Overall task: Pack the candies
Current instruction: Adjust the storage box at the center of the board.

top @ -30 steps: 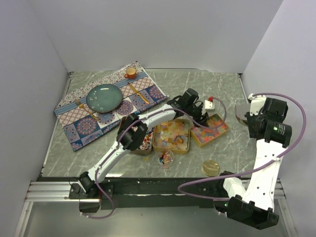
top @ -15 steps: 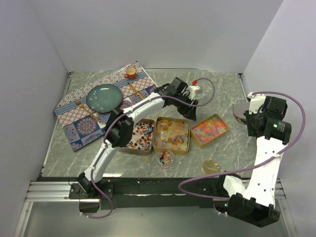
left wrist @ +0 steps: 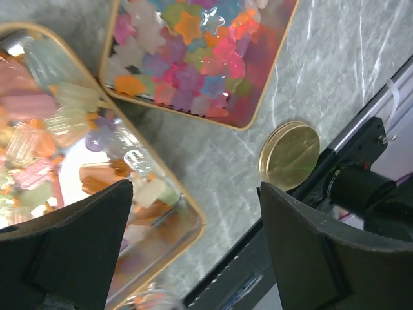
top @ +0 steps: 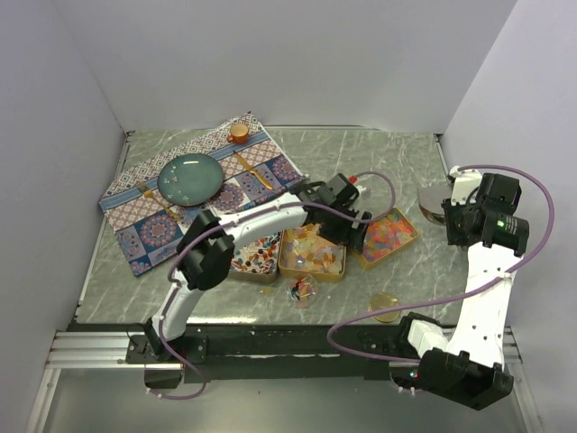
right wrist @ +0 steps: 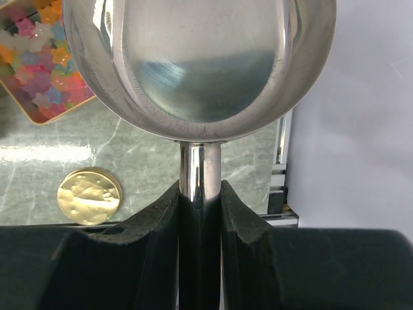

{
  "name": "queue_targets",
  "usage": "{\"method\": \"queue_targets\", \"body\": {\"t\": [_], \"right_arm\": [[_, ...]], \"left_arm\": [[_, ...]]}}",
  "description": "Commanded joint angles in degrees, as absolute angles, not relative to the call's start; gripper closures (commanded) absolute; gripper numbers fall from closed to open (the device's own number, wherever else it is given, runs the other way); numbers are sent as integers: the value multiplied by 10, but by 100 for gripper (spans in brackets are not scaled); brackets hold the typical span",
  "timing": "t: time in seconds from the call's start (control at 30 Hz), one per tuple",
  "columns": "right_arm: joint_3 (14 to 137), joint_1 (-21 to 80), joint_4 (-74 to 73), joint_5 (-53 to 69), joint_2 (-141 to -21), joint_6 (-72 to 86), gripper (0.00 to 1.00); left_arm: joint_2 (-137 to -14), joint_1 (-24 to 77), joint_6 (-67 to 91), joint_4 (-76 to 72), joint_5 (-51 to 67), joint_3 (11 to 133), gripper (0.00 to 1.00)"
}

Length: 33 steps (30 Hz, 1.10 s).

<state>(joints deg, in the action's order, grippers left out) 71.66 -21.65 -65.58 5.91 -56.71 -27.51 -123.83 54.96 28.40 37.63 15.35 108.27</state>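
Candies (top: 311,257) in three gold tins (top: 393,253), row running left-right, right jaws gripping scoop (right wrist: 200,64)

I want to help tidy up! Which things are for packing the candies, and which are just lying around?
For the job:
candies in three gold tins: red-white-black mix, pale squares, bright stars; metal scoop in the right gripper; small clear cup; round gold disc, perhaps a lid.

Just lying about:
teal plate, patterned mat, gold cutlery, small orange-topped pot.
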Motion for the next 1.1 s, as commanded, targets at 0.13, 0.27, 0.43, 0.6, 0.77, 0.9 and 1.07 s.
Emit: {"method": "queue_targets", "body": {"t": [0.13,0.27,0.43,0.6,0.77,0.9,1.07], "right_arm": [[727,-219,-638,67,-531,-280,100],[726,-219,-660,64,-502,-280,100],[715,-219,-672,48,-469,-292,100],[711,-219,-679,53,-456,-302,100],[708,-219,-657,66,-461,-308,100],[713,-219,-643,80,-475,-294,100],[711,-220,-638,111,-491,-284,100]], "left_arm": [[-1298,555,378,385,74,1150,18],[-1331,557,400,383,69,1188,21],[-1362,557,419,388,94,1178,27],[-1354,558,402,406,63,1154,37],[-1333,529,331,417,28,1143,56],[-1328,503,268,421,21,1136,67],[-1346,484,236,404,3,1160,69]]}}
